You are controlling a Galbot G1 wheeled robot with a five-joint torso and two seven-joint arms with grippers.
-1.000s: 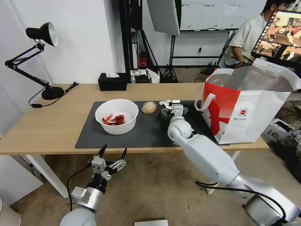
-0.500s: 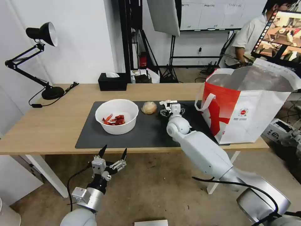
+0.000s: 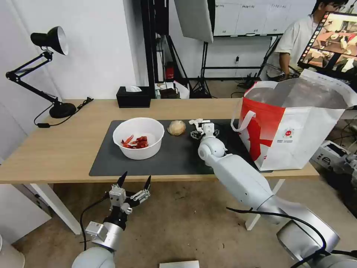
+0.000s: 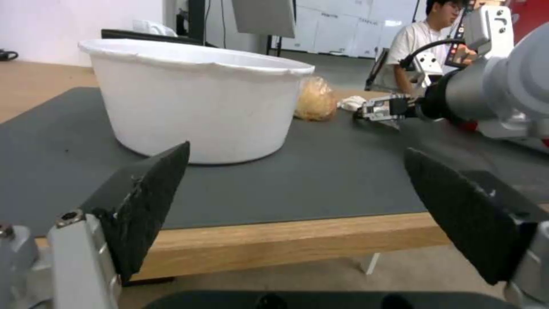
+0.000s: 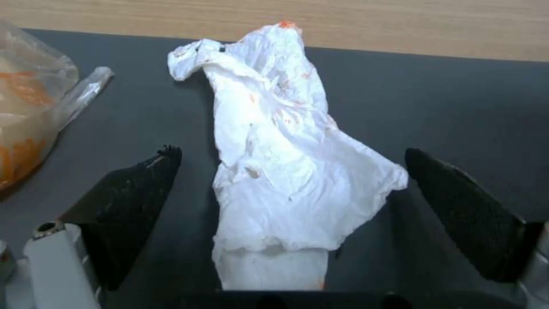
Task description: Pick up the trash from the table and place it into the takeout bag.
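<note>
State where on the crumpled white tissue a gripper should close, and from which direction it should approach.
Grip the crumpled white tissue across its bulky middle, coming down from above. It lies flat and elongated on the dark grey mat, and the right gripper already straddles that mid-section with jaws open either side, clear of the tan wrapped ball.

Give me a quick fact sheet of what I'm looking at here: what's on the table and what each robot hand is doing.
Surface: table with dark grey mat
Trash on mat: white bowl holding red scraps; tan wrapped ball; crumpled tissue
Destination: takeout bag, upright at the table's right end, top open
Right gripper: open, fingers either side of the tissue, not closed on it
Left gripper: open, parked in front of the table's near edge
Other: black tissue box, desk lamp
</note>
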